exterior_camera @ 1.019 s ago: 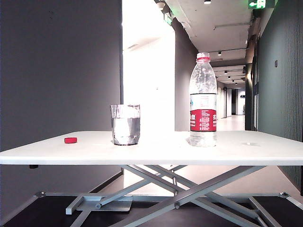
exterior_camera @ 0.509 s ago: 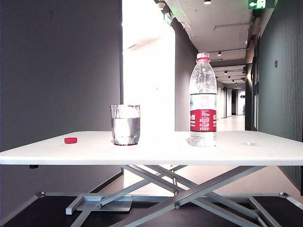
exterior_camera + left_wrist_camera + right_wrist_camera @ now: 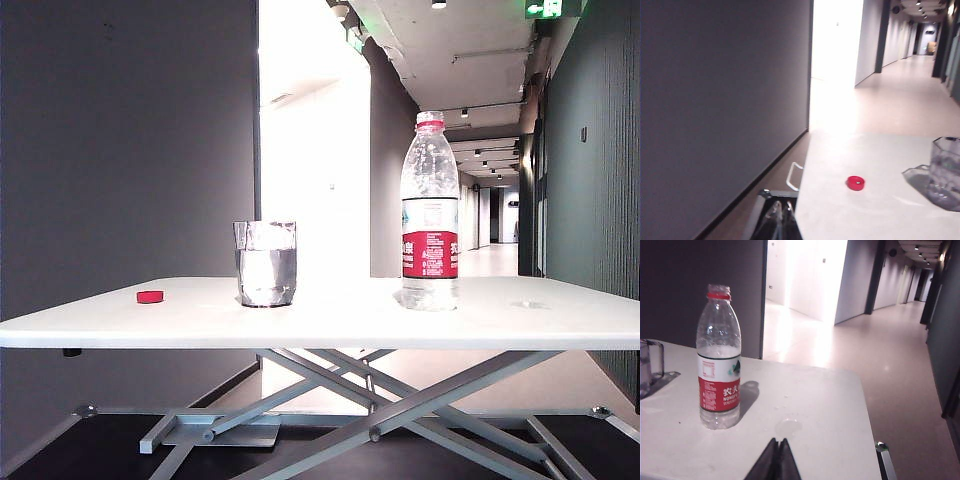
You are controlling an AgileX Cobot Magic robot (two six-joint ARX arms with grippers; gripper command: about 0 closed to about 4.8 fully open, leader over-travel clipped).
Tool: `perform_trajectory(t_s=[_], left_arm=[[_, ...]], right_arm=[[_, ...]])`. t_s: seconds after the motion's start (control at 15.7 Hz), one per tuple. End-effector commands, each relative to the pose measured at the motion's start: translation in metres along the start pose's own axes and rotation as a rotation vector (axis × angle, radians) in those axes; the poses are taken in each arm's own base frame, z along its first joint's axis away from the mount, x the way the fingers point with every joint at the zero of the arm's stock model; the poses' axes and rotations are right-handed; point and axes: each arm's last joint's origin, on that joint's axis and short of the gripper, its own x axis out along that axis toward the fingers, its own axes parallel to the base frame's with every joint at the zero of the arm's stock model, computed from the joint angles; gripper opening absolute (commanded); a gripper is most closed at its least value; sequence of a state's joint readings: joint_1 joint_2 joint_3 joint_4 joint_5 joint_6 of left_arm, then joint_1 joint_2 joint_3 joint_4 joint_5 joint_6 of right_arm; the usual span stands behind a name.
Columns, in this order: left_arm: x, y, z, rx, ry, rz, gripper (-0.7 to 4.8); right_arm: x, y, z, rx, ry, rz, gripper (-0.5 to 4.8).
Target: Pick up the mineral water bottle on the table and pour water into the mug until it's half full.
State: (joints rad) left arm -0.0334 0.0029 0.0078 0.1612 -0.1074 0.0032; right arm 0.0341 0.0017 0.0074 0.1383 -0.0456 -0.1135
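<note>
The mineral water bottle [image 3: 430,215] stands upright and uncapped on the white table [image 3: 330,320], right of centre. In the right wrist view the bottle [image 3: 719,365] has a red and white label. The clear mug [image 3: 266,263] stands to its left, with water in its lower part; it also shows in the left wrist view [image 3: 946,170]. Neither gripper appears in the exterior view. My right gripper [image 3: 778,441] is shut and empty, high over the table [image 3: 815,405], well short of the bottle. My left gripper [image 3: 782,210] is shut and empty, beside the table's left edge [image 3: 805,200].
A small red cap [image 3: 150,296] lies on the table left of the mug; the left wrist view shows the cap [image 3: 856,182] ahead of the left gripper. A dark wall stands at the left and a long corridor runs behind the table.
</note>
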Motion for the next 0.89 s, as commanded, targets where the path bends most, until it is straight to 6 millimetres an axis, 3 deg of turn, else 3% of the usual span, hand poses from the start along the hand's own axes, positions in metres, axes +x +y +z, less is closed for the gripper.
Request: perform_trajectory(t_s=[0.06,0.89], left_arm=[[0.0000,0.0000,0.0009,-0.016,-0.003,0.001,-0.04],[0.0000,-0.0001,-0.0003,-0.014,0.009,0.000,-0.04]], right_arm=[[-0.0001,-0.0007,0.0008,0.006,-0.013,-0.019,-0.06],[-0.0001,-0.0007,0.0008,0.011,-0.013,-0.019,-0.06]])
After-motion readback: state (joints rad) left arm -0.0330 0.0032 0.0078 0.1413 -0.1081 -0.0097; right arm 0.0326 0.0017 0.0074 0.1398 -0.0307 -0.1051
